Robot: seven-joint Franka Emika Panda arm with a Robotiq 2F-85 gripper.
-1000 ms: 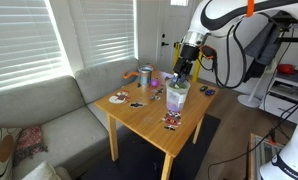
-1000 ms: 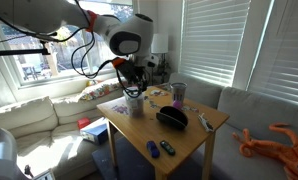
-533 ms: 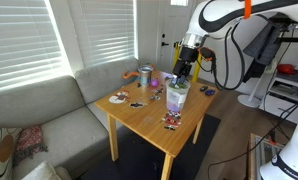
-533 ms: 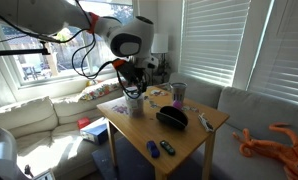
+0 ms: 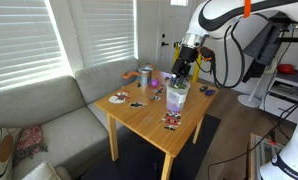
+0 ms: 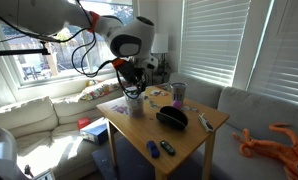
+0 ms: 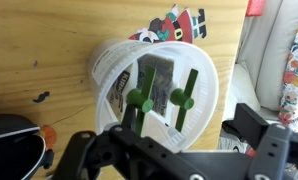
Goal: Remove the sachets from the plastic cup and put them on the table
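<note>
The translucent plastic cup (image 5: 176,99) stands upright on the light-wood table (image 5: 149,118); it also shows in the other exterior view (image 6: 136,104) and, from above, in the wrist view (image 7: 109,70). The sachets (image 7: 155,74) stand inside it, one greyish packet in the middle and a printed one (image 7: 116,93) by the left wall. My gripper (image 7: 161,99) is directly over the cup with both black fingers above it. The fingers are fully apart. It shows in both exterior views (image 5: 180,82) (image 6: 135,92).
A grey metallic cup (image 5: 146,76), and flat snowman (image 5: 118,98) and Santa cutouts lie on the table. A black bowl-like object (image 6: 171,117) sits mid-table. A grey sofa (image 5: 49,115) borders one side, with blinds behind.
</note>
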